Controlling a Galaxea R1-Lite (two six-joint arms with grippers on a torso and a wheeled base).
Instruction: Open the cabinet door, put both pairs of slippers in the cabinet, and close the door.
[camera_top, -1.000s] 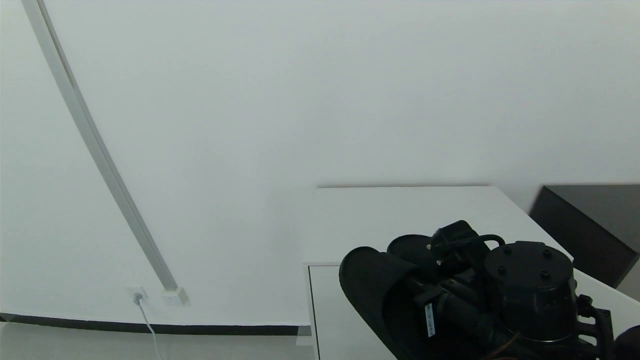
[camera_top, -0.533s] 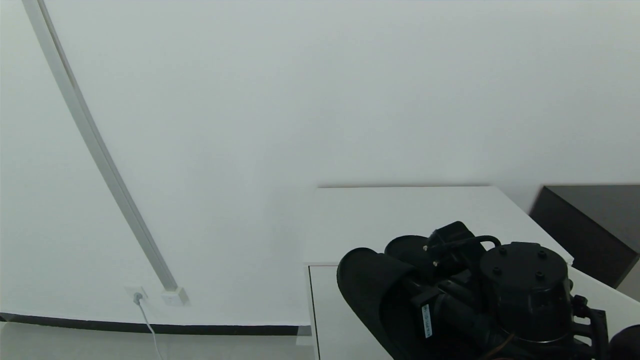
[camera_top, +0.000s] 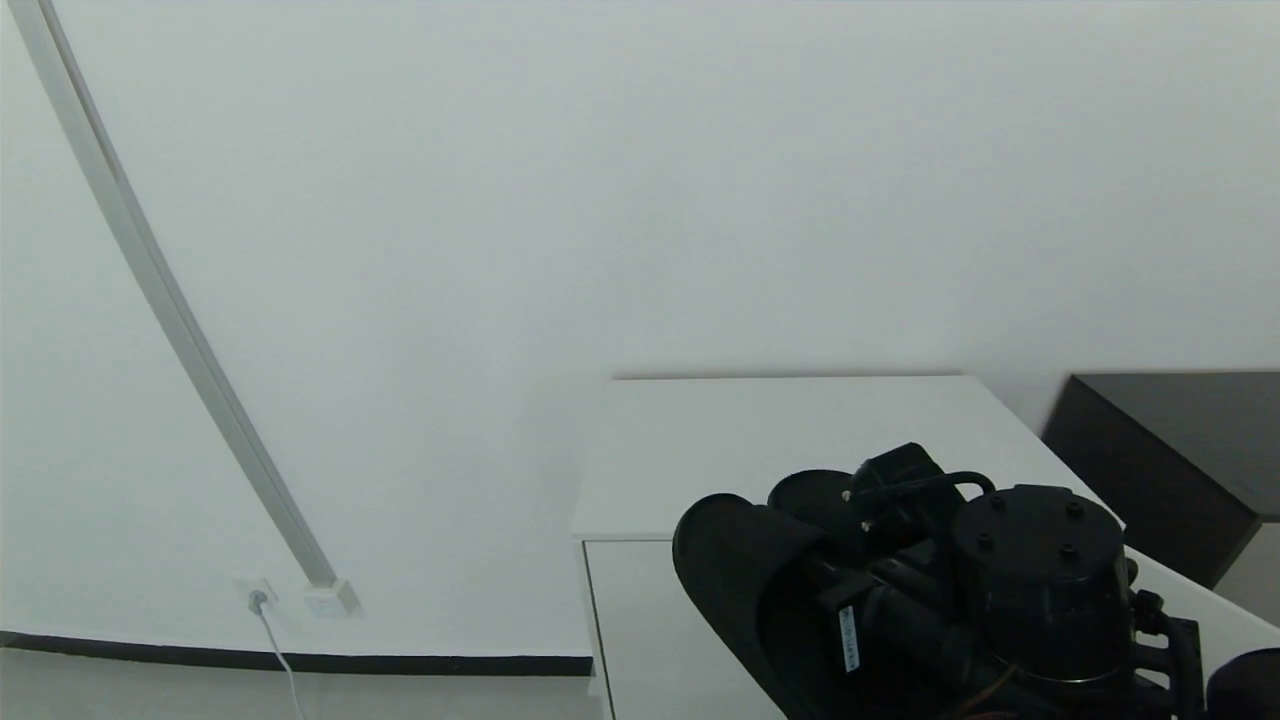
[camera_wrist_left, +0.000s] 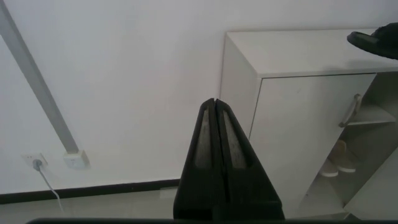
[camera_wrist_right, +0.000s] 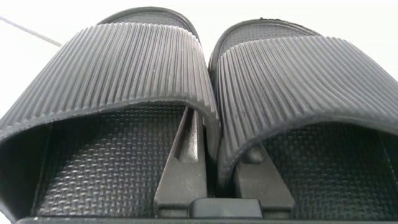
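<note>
Wall (camera_top: 500, 200): is rising bare behind the cabinet and spreading wide to its left, leaving open room on that side.
Cabinet (camera_top: 780, 440): white, is standing against the wall; its flat top is lying bare toward the back edge and the left corner.
Dark unit (camera_top: 1170, 450): is sitting just beside the cabinet's right side, closing off the room there.
Conduit (camera_top: 160, 290): a pale strip is running down the wall, well to the left of the cabinet.
Baseboard (camera_top: 300, 660): a dark band is running along the wall's foot up to the cabinet's left side.
Front panel (camera_wrist_left: 298, 137): is lying flush on the cabinet's left half, its handle (camera_wrist_left: 351, 112) at the inner edge.
Open compartment (camera_wrist_left: 373, 115): right of that panel, the cabinet's inside is showing, with shelves.
Black slippers (camera_top: 740, 570): the pair is hanging above the cabinet's top, over its front edge.
Right end effector (camera_wrist_right: 217, 155): is pinching the two black slippers together, one finger (camera_wrist_right: 186, 149) under each strap.
Left end effector (camera_wrist_left: 215, 106): is hanging out in front of the cabinet's left corner, fingers pressed together and holding nothing.
Light slippers (camera_wrist_left: 341, 160): a pale pair is lying on a lower shelf inside the cabinet.
Socket (camera_top: 258, 597): is sitting low on the wall, left of the cabinet, with a cable plugged in.
</note>
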